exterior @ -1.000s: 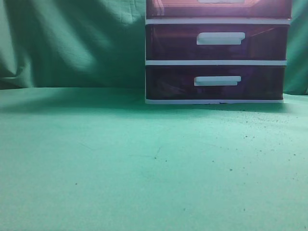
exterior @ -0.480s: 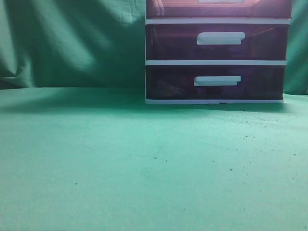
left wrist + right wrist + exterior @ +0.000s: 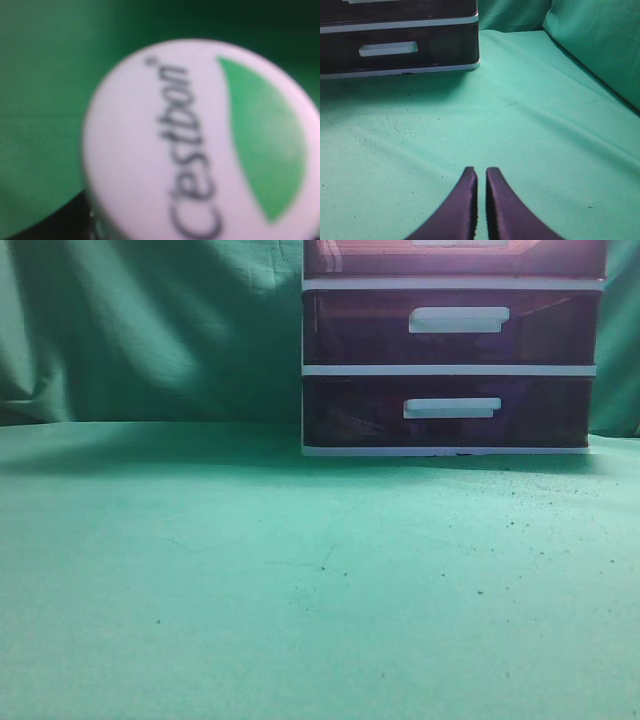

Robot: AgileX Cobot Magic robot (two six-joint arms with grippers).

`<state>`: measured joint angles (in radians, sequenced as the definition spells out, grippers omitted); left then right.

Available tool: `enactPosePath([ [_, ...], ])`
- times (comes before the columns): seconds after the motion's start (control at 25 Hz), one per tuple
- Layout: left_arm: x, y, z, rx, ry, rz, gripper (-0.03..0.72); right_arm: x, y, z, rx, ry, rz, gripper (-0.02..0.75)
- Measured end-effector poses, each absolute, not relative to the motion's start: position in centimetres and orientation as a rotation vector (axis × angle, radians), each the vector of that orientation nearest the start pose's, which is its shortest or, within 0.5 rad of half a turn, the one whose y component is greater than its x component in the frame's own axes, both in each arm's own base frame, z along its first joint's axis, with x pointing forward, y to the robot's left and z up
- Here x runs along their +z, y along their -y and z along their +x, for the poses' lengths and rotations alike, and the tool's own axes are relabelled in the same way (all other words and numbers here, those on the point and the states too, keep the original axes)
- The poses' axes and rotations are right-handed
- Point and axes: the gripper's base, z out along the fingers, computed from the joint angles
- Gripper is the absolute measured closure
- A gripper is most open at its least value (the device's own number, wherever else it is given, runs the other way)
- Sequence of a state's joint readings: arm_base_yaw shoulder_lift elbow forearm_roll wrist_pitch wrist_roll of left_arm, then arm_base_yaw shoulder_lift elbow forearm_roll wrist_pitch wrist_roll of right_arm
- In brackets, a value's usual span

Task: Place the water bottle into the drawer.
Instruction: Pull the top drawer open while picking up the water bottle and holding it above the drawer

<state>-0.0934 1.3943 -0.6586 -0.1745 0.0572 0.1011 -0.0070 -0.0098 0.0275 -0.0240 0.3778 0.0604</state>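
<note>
The water bottle's white cap (image 3: 200,145), printed "C'estbon" with a green patch, fills the left wrist view, very close to the camera. It hides the left gripper's fingers, so I cannot see their hold. The bottle does not show in the exterior view. The drawer (image 3: 455,258) is the topmost one of the white-framed unit; it is cut off by the upper edge of the frame and looks shut. My right gripper (image 3: 481,172) is shut and empty, low over the green cloth, well in front of the unit (image 3: 470,45).
Two lower dark drawers with white bar handles (image 3: 458,319) (image 3: 451,408) are shut. Green cloth (image 3: 300,580) covers the table and hangs behind it. A raised green fold (image 3: 600,45) lies at the right in the right wrist view.
</note>
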Motion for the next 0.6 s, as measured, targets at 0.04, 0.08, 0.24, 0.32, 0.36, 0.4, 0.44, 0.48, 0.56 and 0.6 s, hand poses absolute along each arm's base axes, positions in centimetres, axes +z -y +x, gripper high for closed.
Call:
enactPosePath([
  [0.04,22.5,2.7,26.8,-0.111,-2.29,0.036,0.397,17.1,0.1,5.3,0.013,-1.878,0.048,0.69],
  [0.08,23.9,2.8,26.7,-0.125,-2.305,0.046,0.397,17.1,0.1,5.3,0.013,-1.878,0.048,0.69],
  [0.24,30.1,4.3,25.6,-0.188,-2.283,0.138,0.397,17.1,0.1,5.3,0.013,-1.878,0.048,0.69],
  [0.32,33.2,5.5,24.4,-0.223,-2.221,0.207,0.397,17.3,0.1,5.3,0.021,-1.844,0.052,0.69],
  [0.36,34.4,5.9,23.8,-0.24,-2.188,0.234,0.397,17.6,0.1,5.4,0.028,-1.807,0.054,0.69],
  [0.4,35.3,6.4,23.1,-0.258,-2.161,0.263,0.397,18.2,0.0,5.6,0.044,-1.736,0.064,0.69],
  [0.44,36.0,6.9,22.4,-0.274,-2.137,0.295,0.397,19.1,0.0,5.7,0.066,-1.635,0.08,0.69],
  [0.48,36.5,7.4,21.7,-0.291,-2.12,0.327,0.397,20.0,0.0,5.7,0.082,-1.535,0.089,0.69],
  [0.56,36.9,8.2,20.6,-0.32,-2.117,0.385,0.397,22.1,0.1,5.4,0.095,-1.303,0.089,0.69],
  [0.6,36.9,8.6,20.2,-0.332,-2.121,0.416,0.397,22.8,0.1,5.2,0.099,-1.247,0.09,0.69],
])
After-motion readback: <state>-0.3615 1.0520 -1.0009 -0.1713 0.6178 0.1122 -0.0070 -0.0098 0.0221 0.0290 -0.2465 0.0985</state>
